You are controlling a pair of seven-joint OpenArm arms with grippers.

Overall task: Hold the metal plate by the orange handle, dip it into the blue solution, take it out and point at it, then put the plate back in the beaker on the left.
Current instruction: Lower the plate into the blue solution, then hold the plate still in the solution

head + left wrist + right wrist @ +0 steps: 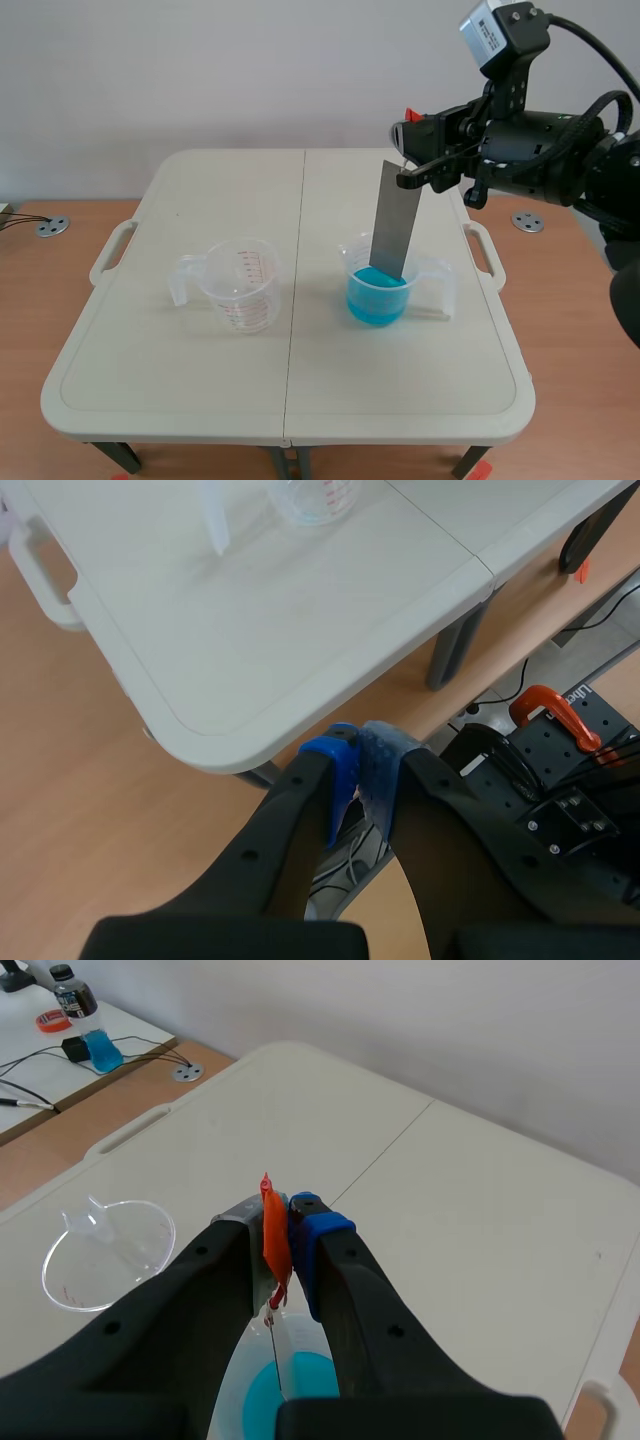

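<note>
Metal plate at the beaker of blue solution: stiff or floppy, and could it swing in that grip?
Probably stiff: the metal plate looks flat, unbent. It may swing, pinched only by its thin orange handle in the right gripper. Likely light, being thin.

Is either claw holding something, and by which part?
The right gripper holds the metal plate by its orange handle, at the plate's upper end. The left gripper is shut on nothing.
</note>
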